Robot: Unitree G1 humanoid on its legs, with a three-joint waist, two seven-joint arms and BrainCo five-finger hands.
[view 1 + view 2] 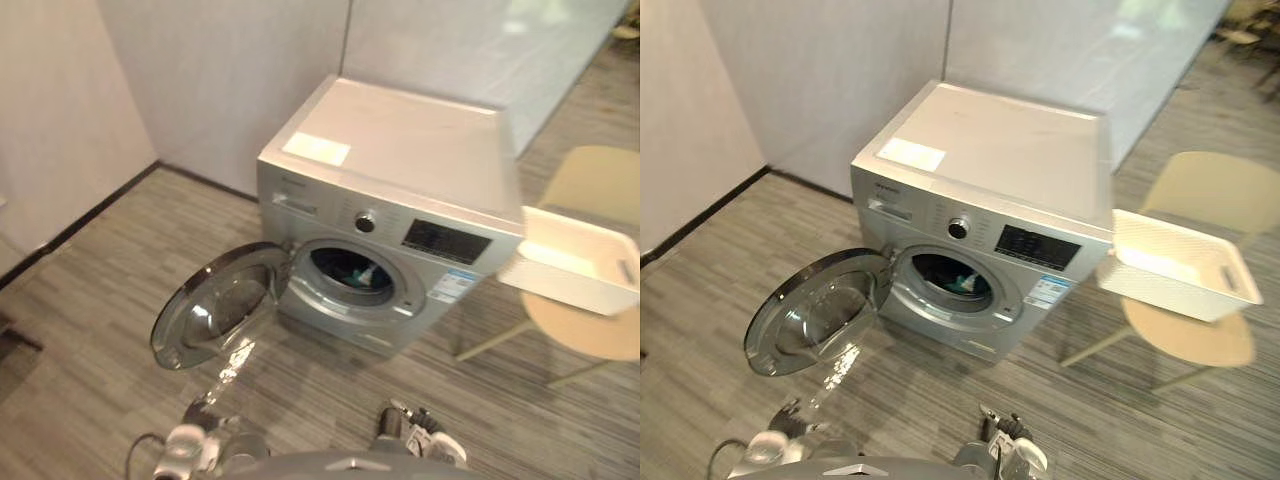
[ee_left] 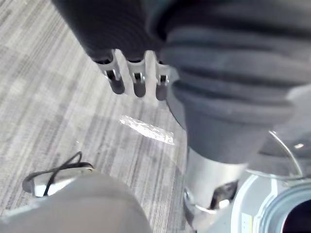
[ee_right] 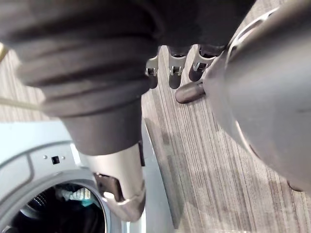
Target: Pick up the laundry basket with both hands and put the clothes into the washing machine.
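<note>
Nearest: left hand (image 2: 138, 81), hanging low over the floor (image 1: 90, 330), fingers relaxed and grasping nothing. Right hand (image 3: 175, 73) is likewise slack and empty, hanging close to the front of the washing machine (image 1: 400, 150).

Floor: grey wood-grain planks, matt, running through the whole room.

Door (image 1: 215, 305): round, with a clear domed glass in a dark, smoky ring. It is swung fully open to the machine's left and hangs low over the floor.

Washing machine: a silver-grey, box-shaped front loader standing on the floor. The round drum opening (image 1: 350, 272) is dark, and blue-green and white clothes (image 1: 960, 284) are visible inside. Above it are a chrome dial (image 1: 365, 222) and a dark rectangular display (image 1: 445, 240). A pale rectangular label (image 1: 316, 149) lies at the front left corner of the flat top.

Right of the machine: a chair (image 1: 1215, 190) with a smooth beige seat and back on slim pale legs. The laundry basket (image 1: 1155, 290) sits on the seat. It is white, rectangular and perforated plastic with a handle slot in the end wall, and its interior shows white. Its near corner is just beside the machine's right front corner; contact cannot be determined. It is well apart from both hands.

Farthest: smooth light grey wall panels (image 1: 230, 80) meet at a vertical seam behind the machine. A paler wall (image 1: 50, 120) on the left has a dark skirting (image 1: 90, 215).
</note>
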